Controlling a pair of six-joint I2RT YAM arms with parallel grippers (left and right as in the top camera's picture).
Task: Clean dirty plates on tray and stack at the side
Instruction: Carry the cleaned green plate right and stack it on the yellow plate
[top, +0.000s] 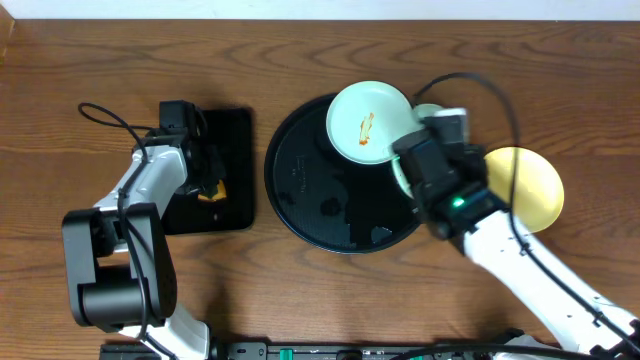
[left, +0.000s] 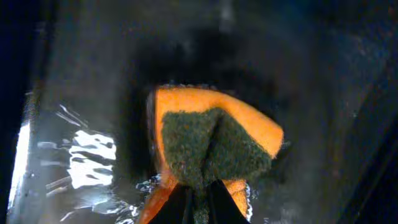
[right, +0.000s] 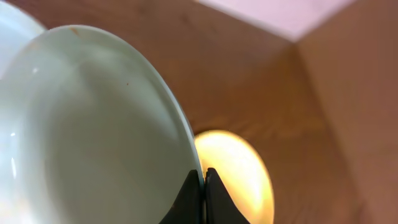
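The round black tray (top: 310, 190) lies mid-table. A mint-blue plate (top: 368, 122) smeared with orange sauce rests on its far right rim. My right gripper (top: 407, 165) is shut on the rim of a second mint-blue plate (right: 93, 130), tilted on edge above the tray's right side; a sliver of it shows overhead (top: 427, 112). In the right wrist view the fingers (right: 203, 183) pinch the rim. The pale yellow plate (top: 525, 185) lies on the table to the right and also shows below the held plate (right: 239, 174). My left gripper (left: 200, 202) is shut on an orange-and-green sponge (left: 211, 140).
The left gripper (top: 208, 178) holds the sponge (top: 213, 192) down in a smaller rectangular black tray (top: 235, 140) at the left, whose bottom is wet (left: 74, 149). Bare wooden table (top: 80, 60) surrounds both trays. Cables hang over both arms.
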